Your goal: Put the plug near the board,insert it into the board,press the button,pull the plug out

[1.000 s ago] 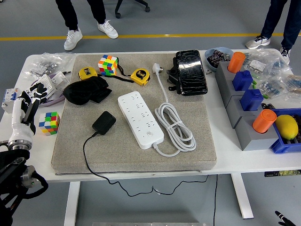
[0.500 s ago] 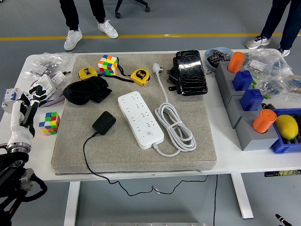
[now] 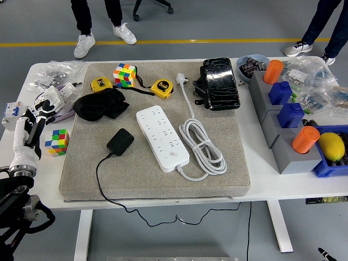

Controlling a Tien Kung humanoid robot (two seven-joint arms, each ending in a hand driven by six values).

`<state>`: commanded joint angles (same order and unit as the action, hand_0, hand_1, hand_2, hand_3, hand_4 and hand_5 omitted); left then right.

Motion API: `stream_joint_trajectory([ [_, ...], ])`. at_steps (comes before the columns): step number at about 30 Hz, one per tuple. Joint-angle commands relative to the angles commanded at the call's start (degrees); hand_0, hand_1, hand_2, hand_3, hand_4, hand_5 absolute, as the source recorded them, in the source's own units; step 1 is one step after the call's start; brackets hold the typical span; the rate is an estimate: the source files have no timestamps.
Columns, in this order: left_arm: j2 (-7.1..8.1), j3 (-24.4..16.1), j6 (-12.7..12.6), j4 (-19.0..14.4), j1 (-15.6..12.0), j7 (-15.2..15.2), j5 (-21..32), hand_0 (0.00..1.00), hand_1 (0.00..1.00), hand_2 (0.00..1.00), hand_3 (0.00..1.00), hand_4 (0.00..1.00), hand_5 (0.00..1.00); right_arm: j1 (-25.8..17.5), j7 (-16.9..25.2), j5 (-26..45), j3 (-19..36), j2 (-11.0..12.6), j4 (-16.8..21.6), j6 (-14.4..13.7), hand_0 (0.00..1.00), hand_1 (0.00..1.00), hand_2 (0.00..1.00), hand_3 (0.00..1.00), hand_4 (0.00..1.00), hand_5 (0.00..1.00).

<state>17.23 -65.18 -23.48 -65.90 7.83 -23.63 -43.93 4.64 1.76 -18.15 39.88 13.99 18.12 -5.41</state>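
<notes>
Left hand: fingers loosely spread, holding nothing, by the table's left edge.
Black plug: grab its sides (mind the cord).
White power strip: set it beside.

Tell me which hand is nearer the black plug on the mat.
Left. The left hand is over the table's left edge, left of the black plug. The right hand is mostly out of view.

Floor: grey, with yellow line across. White table, metal legs. Chair base at top.
</notes>
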Motion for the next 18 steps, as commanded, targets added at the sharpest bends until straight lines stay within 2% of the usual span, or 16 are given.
stream_joint_trajectory([
  [18, 0.18, 0.68, 0.28, -0.17, -0.29, 1.60, -0.45, 0.652, 0.687, 0.710, 0.718, 0.929, 0.709, -0.61, -0.09, 0.24, -0.11, -0.14, -0.11, 0.04, 0.568, 0.640, 0.620, 0.548, 0.959, 0.539],
])
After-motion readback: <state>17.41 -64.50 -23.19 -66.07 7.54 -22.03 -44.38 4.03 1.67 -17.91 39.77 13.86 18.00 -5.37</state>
